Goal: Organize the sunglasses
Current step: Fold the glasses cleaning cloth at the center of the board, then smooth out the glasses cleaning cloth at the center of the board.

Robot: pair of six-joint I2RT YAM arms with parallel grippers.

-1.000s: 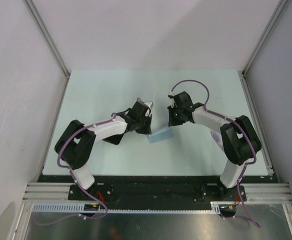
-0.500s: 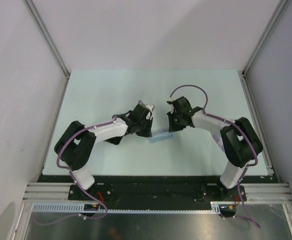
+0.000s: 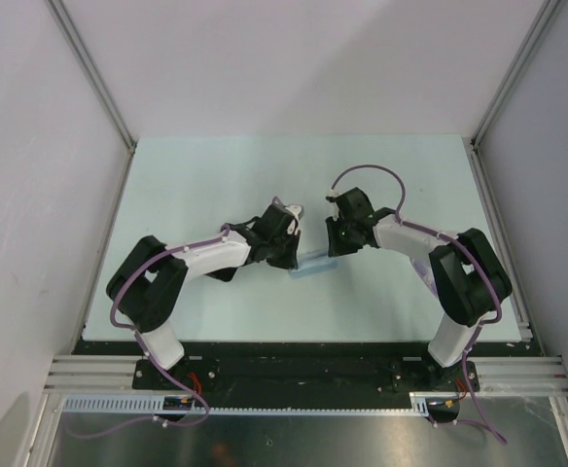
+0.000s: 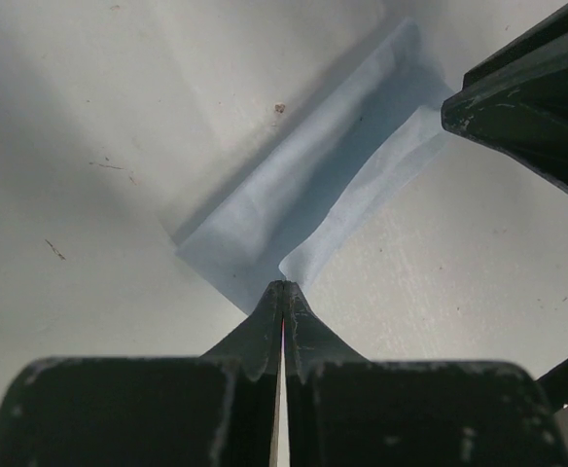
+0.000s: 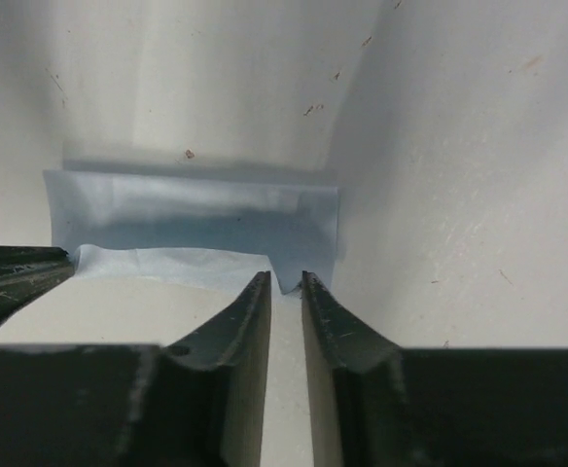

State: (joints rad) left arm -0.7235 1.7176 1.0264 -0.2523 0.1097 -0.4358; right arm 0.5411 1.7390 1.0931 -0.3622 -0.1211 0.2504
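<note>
Pink-framed sunglasses are not to be found in any of the three views, so I cannot tell where they lie; hidden under an arm or outside the wrist cameras' reach are both possible. What is being handled is the light blue cloth (image 4: 303, 185), which lies on the pale tabletop (image 3: 216, 175) between the two arms, doubled over on itself with a soft raised fold along its near side.

The left end effector (image 4: 282, 292) is closed tight on one corner of the cloth's upper layer, with no gap between its fingers. The right end effector (image 5: 284, 282) stands at the other corner of the same edge. Its fingers are a narrow way apart with the cloth's corner right at their tips, and whether they pinch it or merely flank it I cannot tell.

The step in hand looks like folding the cloth, a side job before the sunglasses are put in order. To do it well:

- Set the lifted edge down square over the lower layer, with both corners level, before either side lets go.
- Let the right fingers part fully, then draw straight up and away, so the tips do not drag the corner back.
- Let the left side hold its corner low and steady until the right is clear.
- Watch the raised fold, since a sideways tug would skew it.
</note>
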